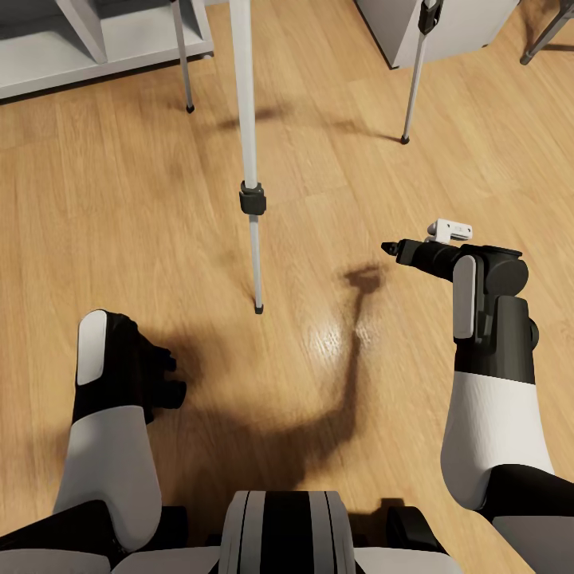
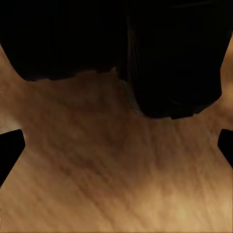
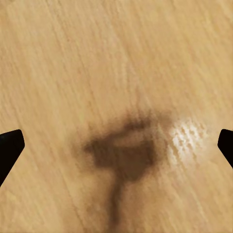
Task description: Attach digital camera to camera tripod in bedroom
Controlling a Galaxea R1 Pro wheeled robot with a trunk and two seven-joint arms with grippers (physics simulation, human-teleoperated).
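The camera tripod stands on the wood-plank floor ahead of me. Its nearest silver-white leg (image 1: pixel 249 119) carries a black collar (image 1: pixel 252 198) and ends at a foot (image 1: pixel 258 306). The two other legs (image 1: pixel 182 56) (image 1: pixel 414 80) reach the floor farther back. The tripod head is above the picture. The digital camera is out of view. My right gripper (image 1: pixel 392 249) hangs over bare floor right of the near leg; its fingertips (image 3: pixel 9 148) stand wide apart, open and empty. My left gripper (image 1: pixel 169 376) is low beside my trunk, and its fingertips (image 2: pixel 9 148) are also spread open over floor.
White cube shelving (image 1: pixel 96 40) runs along the back left. A pale cabinet (image 1: pixel 454 28) stands at the back right, with a dark slanted furniture leg (image 1: pixel 546 36) beside it. In the left wrist view, black rounded shapes (image 2: pixel 170 58) that I cannot identify hang over the floor.
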